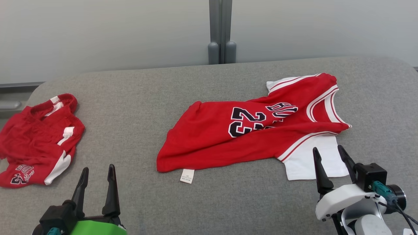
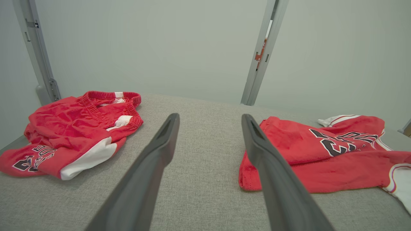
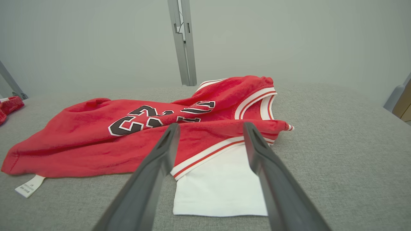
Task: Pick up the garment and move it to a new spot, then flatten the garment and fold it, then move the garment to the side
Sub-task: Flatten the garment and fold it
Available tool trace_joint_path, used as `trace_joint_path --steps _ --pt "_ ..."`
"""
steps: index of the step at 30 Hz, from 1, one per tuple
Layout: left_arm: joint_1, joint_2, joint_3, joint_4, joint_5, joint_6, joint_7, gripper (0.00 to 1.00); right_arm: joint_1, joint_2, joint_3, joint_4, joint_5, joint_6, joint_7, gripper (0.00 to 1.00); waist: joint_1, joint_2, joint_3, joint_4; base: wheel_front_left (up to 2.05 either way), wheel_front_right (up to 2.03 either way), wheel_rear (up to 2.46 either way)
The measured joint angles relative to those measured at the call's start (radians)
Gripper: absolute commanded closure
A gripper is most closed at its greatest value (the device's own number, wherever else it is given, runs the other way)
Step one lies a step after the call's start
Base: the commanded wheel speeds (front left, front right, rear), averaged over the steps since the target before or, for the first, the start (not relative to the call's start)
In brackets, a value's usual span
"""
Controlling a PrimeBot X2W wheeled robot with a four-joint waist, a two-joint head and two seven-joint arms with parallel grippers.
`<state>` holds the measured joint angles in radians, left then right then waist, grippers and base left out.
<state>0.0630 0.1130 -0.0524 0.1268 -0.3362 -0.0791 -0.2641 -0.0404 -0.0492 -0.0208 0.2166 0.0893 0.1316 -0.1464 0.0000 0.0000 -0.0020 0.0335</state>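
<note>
**Jersey on the table, both grippers empty.** A red jersey point(image 1: 228, 137) numbered 23 lies rumpled on the grey padded table point(image 1: 137, 98) in front of you, right of centre. Its hem points left and its white-trimmed neckline points to the far right. A fold runs across the chest and breaks up the black numerals. A white sleeve point(image 1: 313, 161) sticks out from under the near right edge, and a small white care label point(image 1: 187, 176) pokes out at the near hem.

Your right gripper point(image 1: 327, 148) hovers at the near right, its two dark fingers spread wide and holding nothing. In the head view the tips show against the white sleeve. From the right wrist, the fingers frame that sleeve and the red-and-white striped trim above it.

Your left gripper point(image 1: 98, 168) sits at the near left, likewise spread and empty. It is over bare table between the jersey and a pair of matching red shorts point(image 1: 39, 140). The shorts lie bunched at the table's left edge, well apart from the jersey. A grey post point(image 1: 220, 32) rises against the pale wall behind the table.
</note>
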Motion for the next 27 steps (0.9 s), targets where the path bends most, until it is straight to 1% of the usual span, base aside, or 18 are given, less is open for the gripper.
trace_joint_path --steps 11,19,27 --pt "0.012 -0.005 0.005 0.052 0.012 -0.017 0.0 0.0 0.014 -0.006 -0.024 -0.05 -0.007 0.0 -0.008 0.0 0.0 0.0 -0.023 -0.002 0.0 0.0 0.0" --pt "0.003 -0.003 0.002 0.053 0.012 -0.019 0.0 0.0 0.02 -0.005 -0.035 -0.084 -0.008 0.0 -0.009 0.0 0.0 0.0 -0.021 -0.012 0.0 0.0 0.0" --pt "0.0 -0.003 -0.001 0.043 0.012 -0.022 0.0 0.0 0.029 -0.004 -0.031 -0.088 -0.004 0.0 -0.009 0.0 0.0 0.0 -0.016 -0.013 0.0 0.0 0.0"
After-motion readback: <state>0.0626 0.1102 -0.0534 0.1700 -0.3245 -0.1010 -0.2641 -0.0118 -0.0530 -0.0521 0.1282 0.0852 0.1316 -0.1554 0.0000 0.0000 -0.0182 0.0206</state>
